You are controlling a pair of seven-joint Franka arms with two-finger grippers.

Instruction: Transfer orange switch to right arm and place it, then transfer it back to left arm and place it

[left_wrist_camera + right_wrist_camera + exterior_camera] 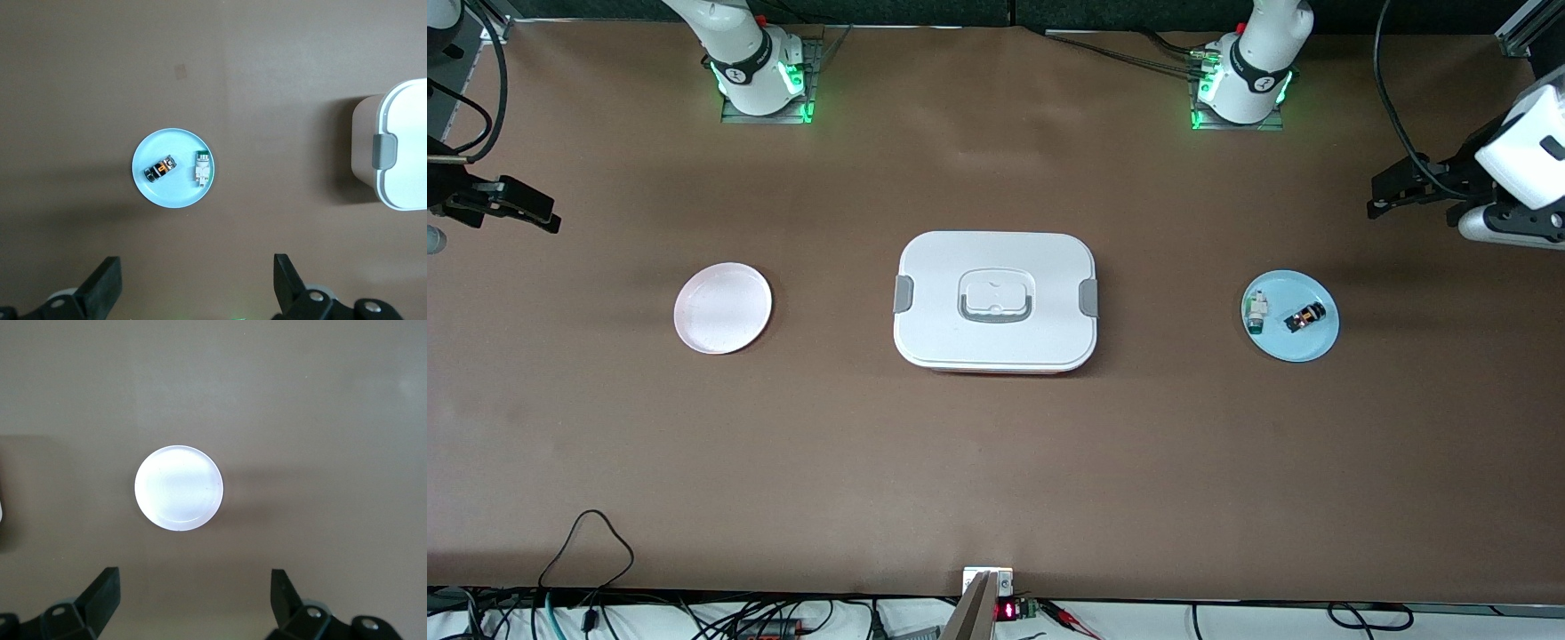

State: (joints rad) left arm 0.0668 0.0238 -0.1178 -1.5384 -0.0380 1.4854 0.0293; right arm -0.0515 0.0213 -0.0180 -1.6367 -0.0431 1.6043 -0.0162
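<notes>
The orange switch (1305,316), tiny, black with orange marks, lies on a light blue plate (1294,345) toward the left arm's end of the table. The left wrist view shows the switch (161,169) on that plate (179,195). My left gripper (1380,197) hangs high over the table's edge at that end, open and holding nothing (197,267). The white box (996,300) with grey latches stands mid-table, its end showing in the left wrist view (400,153). My right gripper (547,213) hangs open and bare at the right arm's end (193,579).
A small white-and-green component (1256,313) lies beside the switch on the blue plate (202,169). An empty pale pink plate (723,308) sits toward the right arm's end (179,488). Loose cables (587,551) trail along the table edge nearest the front camera.
</notes>
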